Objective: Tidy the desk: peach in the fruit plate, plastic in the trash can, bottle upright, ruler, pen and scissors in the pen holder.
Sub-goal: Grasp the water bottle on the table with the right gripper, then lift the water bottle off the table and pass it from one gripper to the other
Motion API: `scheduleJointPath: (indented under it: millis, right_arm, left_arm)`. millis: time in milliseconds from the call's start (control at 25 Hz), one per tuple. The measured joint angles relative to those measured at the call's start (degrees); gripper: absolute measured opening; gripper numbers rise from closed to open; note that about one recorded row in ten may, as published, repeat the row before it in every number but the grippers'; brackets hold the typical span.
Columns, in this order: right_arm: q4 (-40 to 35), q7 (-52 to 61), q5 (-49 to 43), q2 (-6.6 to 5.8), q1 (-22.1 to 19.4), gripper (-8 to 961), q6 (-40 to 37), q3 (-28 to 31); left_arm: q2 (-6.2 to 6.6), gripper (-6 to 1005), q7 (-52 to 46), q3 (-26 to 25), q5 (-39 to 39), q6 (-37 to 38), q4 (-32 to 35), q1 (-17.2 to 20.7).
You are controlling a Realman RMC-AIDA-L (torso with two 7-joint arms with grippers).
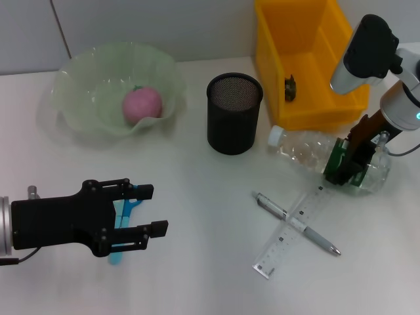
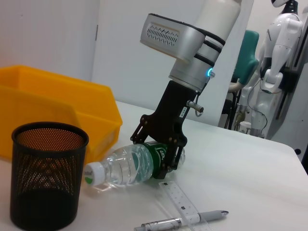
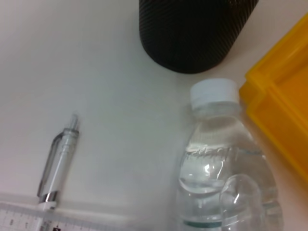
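Head view: right gripper (image 1: 346,172) pinches the lying bottle (image 1: 308,149) at its green label, unreadable; left gripper (image 1: 146,216), jaws spread, hovers over scissors (image 1: 122,220); left wrist view: pen holder (image 2: 44,174) beside bottle; right wrist view: pen (image 3: 58,164) crosses ruler (image 3: 24,217)

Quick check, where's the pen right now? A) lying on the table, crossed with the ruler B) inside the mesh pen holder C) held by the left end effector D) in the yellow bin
A: the pen lies flat on the table, crossing the clear ruler in an X, well outside the black mesh pen holder.
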Motion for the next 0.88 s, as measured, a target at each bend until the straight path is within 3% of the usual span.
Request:
scheduleJointPath:
  millis: [880]
  right_arm:
    - [0.0, 0.0, -0.3, 0.31, -0.5, 808, 1.2, 0.0]
  left_arm:
    - [0.00, 778, -0.4, 0.0, 0.1, 0.0, 0.0, 0.1]
